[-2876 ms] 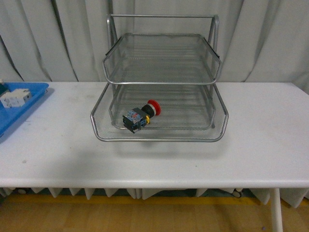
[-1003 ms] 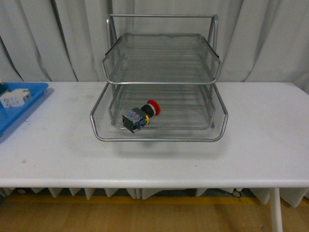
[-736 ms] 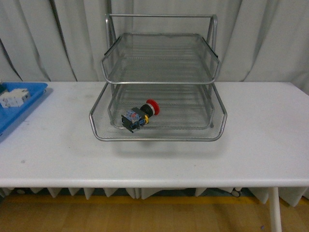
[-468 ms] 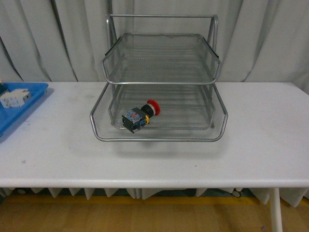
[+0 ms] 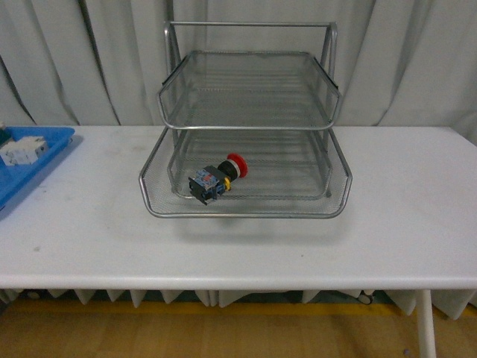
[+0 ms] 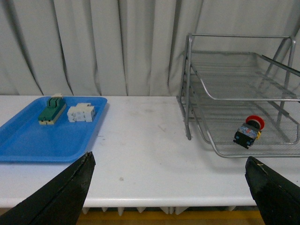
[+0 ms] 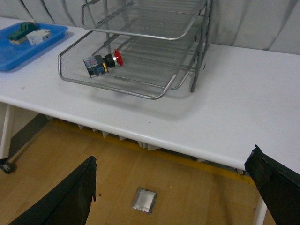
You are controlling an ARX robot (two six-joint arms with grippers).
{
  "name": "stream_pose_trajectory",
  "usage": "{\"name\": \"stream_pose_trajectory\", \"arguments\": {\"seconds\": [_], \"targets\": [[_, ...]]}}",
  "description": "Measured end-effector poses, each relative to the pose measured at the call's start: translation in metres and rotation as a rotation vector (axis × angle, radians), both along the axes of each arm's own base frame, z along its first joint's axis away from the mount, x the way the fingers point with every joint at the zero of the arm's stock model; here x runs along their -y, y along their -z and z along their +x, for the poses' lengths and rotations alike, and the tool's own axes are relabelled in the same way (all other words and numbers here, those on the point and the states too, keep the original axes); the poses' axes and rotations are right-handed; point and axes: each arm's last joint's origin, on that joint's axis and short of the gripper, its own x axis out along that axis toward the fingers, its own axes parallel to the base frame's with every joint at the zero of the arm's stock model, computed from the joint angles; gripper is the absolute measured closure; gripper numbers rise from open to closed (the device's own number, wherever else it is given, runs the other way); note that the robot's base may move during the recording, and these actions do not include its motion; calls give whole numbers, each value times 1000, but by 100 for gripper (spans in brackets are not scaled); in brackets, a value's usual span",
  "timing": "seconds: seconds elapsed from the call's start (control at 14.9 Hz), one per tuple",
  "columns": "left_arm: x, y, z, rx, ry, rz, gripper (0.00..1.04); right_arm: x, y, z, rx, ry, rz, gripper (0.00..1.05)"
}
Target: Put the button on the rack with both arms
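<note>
The button, with red cap, yellow collar and dark body, lies on its side in the pulled-out lower tray of the silver wire rack. It also shows in the left wrist view and the right wrist view. The rack stands at the middle back of the white table. Neither arm shows in the front view. My left gripper is open and empty, in front of the table's front edge. My right gripper is open and empty, over the floor off the table.
A flat blue tray lies at the table's left end with a green-and-cream block and a white block. Grey curtains hang behind. A small metal plate lies in the wooden floor.
The rack stayed still. The button stays in the lower tray.
</note>
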Motion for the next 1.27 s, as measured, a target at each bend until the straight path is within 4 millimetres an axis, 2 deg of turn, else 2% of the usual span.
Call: {"name": "stream_pose_trajectory", "arguments": {"seconds": [0.13,0.2,0.27,0.4,0.47,0.67,0.74,1.07,1.27], "targets": [[0,0,0,0,0,0,7,-15,-6,30,-78,-33,-5,6],[0,0,0,0,0,0,7,-27,-2,44,-138,-48,-5,11],[0,0,0,0,0,0,7,-50,8,74,-246,-31,16,37],[0,0,0,0,0,0,7,-73,18,102,-310,27,22,59],[0,0,0,0,0,0,7,-86,29,114,-362,55,21,71],[0,0,0,0,0,0,7,-117,53,135,-455,83,27,99],[0,0,0,0,0,0,7,-132,63,146,-478,95,28,103],[0,0,0,0,0,0,7,-174,94,188,-446,150,-13,103],[0,0,0,0,0,0,7,-194,101,223,-426,178,-45,103]]}}
